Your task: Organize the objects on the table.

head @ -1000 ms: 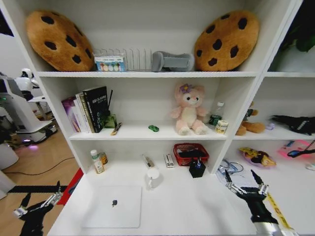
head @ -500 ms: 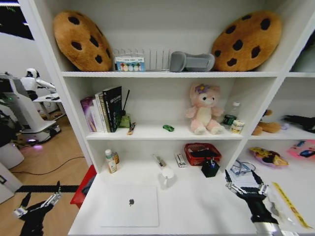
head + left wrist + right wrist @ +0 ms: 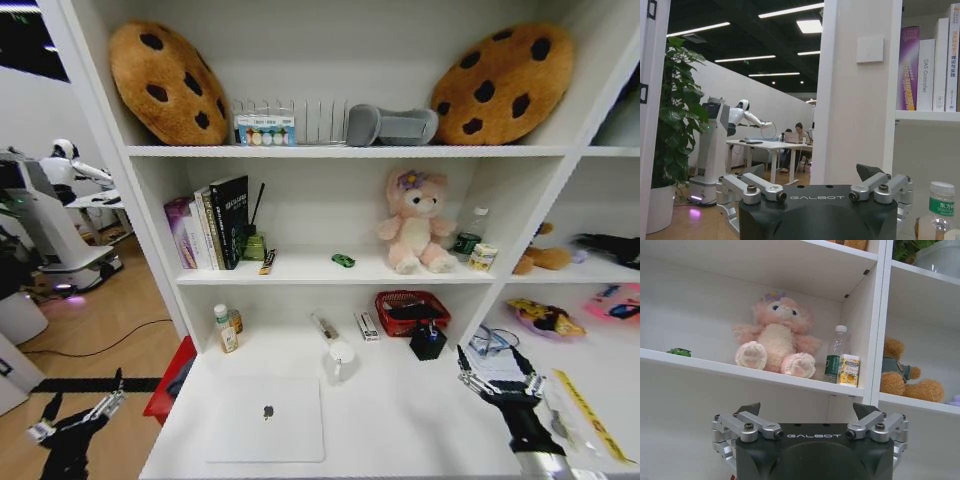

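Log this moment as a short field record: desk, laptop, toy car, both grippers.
desk: white top, under the shelf unit
laptop: silver, lid shut, flat on the desk's front left
toy car: green, on the middle shelf, beside the pink plush bear
left gripper: fingers open, holding nothing, off the desk's left edge above the floor
right gripper: fingers open, holding nothing, over the desk's right part
contact: neither gripper touches anything
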You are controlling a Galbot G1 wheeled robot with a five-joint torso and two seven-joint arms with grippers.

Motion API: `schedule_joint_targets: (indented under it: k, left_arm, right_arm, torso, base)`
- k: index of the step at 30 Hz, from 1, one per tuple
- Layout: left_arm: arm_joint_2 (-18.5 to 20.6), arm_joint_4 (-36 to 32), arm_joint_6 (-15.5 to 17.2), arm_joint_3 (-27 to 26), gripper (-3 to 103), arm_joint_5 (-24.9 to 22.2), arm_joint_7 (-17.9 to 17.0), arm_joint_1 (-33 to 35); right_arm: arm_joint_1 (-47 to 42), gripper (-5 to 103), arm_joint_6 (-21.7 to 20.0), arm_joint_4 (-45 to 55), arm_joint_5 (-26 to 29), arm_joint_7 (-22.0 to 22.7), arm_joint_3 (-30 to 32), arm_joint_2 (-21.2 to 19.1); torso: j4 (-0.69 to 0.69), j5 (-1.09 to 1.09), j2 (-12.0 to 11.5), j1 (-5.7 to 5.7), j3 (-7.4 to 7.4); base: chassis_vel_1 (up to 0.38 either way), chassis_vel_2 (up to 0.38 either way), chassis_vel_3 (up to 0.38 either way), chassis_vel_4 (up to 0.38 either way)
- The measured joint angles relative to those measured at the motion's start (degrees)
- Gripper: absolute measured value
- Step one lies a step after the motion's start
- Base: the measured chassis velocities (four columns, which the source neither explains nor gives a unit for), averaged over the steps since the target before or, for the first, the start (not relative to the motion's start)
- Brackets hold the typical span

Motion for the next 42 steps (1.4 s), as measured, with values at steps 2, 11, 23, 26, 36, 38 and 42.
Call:
schedule_joint_targets:
  k: [2, 11, 23, 26, 36, 38, 42]
  left_arm:
    - [0.0, 0.0, 0.0, 0.0, 100, 0.0, 0.0, 0.0]
    - [0.0, 0.0, 0.0, 0.0, 100, 0.0, 0.0, 0.0]
    - [0.0, 0.0, 0.0, 0.0, 100, 0.0, 0.0, 0.0]
    - [0.0, 0.0, 0.0, 0.0, 100, 0.0, 0.0, 0.0]
    - [0.0, 0.0, 0.0, 0.0, 100, 0.0, 0.0, 0.0]
    - [0.0, 0.0, 0.0, 0.0, 100, 0.0, 0.0, 0.0]
    - [0.0, 0.0, 0.0, 0.0, 100, 0.0, 0.0, 0.0]
  right_arm:
    - [0.0, 100, 0.0, 0.0, 0.0, 0.0, 0.0, 0.0]
    - [0.0, 100, 0.0, 0.0, 0.0, 0.0, 0.0, 0.0]
    - [0.0, 100, 0.0, 0.0, 0.0, 0.0, 0.0, 0.0]
    - [0.0, 100, 0.0, 0.0, 0.0, 0.0, 0.0, 0.0]
    - [0.0, 100, 0.0, 0.0, 0.0, 0.0, 0.0, 0.0]
    - [0.0, 100, 0.0, 0.0, 0.0, 0.0, 0.0, 0.0]
    - [0.0, 100, 0.0, 0.0, 0.0, 0.0, 0.0, 0.0]
  torso:
    - [0.00, 0.00, 0.0, 0.01, 0.00]
    - [0.00, 0.00, 0.0, 0.00, 0.00]
    - [0.00, 0.02, 0.0, -0.02, -0.01]
    - [0.00, -0.03, 0.0, -0.02, -0.01]
    - [0.00, 0.00, 0.0, 0.00, 0.00]
    - [0.00, -0.01, 0.0, -0.01, 0.00]
    - [-0.03, 0.01, 0.0, 0.00, 0.00]
  base:
    - [0.032, -0.018, -0.054, 0.023]
    - [0.120, -0.118, -0.118, 0.122]
    - [0.191, -0.188, -0.185, 0.185]
    - [0.171, -0.140, -0.141, 0.152]
    - [0.146, -0.144, -0.153, 0.137]
    - [0.139, -0.157, -0.152, 0.164]
    - [0.165, -0.162, -0.166, 0.154]
